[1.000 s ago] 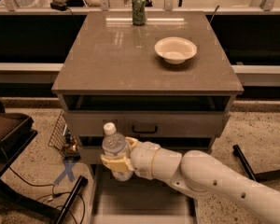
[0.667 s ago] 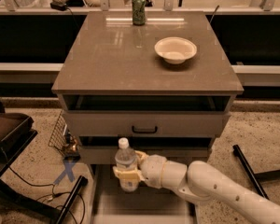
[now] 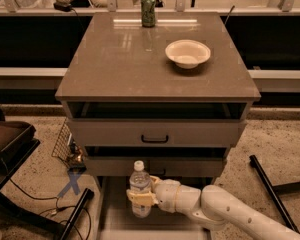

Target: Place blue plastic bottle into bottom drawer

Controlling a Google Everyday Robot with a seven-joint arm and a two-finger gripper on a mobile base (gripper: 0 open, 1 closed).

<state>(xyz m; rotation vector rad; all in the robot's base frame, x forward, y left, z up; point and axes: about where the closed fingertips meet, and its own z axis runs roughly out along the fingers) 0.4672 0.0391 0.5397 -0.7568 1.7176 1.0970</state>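
The blue plastic bottle, clear with a white cap, stands upright in my gripper. The gripper is shut around the bottle's lower body and reaches in from the lower right on a white arm. The bottle hangs over the left half of the open bottom drawer, a shallow grey tray pulled out at the foot of the cabinet. I cannot tell whether the bottle's base touches the drawer floor.
A brown-topped cabinet carries a green can at the back and a white bowl. Two drawers with black handles sit above the open one. A black stand and cables lie left, a black bar right.
The gripper has carried the bottle to the right and downward, from beside the cabinet's left front to over the open bottom drawer.
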